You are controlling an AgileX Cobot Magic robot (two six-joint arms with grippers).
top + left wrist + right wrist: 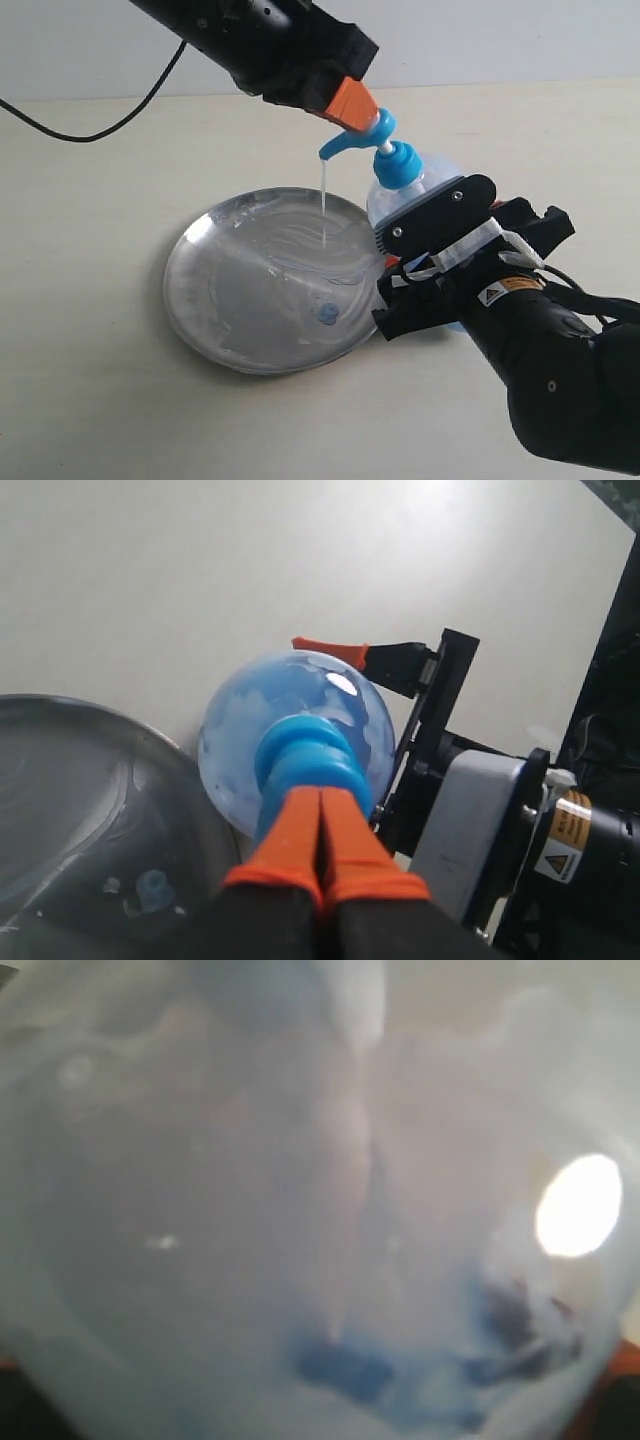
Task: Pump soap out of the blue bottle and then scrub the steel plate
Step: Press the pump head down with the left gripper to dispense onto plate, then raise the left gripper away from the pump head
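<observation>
The blue bottle [402,190] is held tilted beside the steel plate [205,310], its spout reaching over the plate. My left gripper [352,103] is shut, its orange fingertips [320,815] resting on top of the blue pump head [300,750]. A thin stream of soap [325,205] falls from the spout onto the plate. A small blue blob [327,313] and whitish smears lie on the plate. My right gripper [425,262] is shut on the bottle's body, one finger on each side. The bottle [300,1210] fills the right wrist view as a blur.
A black cable [90,125] hangs from the left arm above the pale tabletop [90,250] at the back left. The plate's rim [120,730] touches or nearly touches the bottle's base. The right arm's black body [570,370] fills the front right corner.
</observation>
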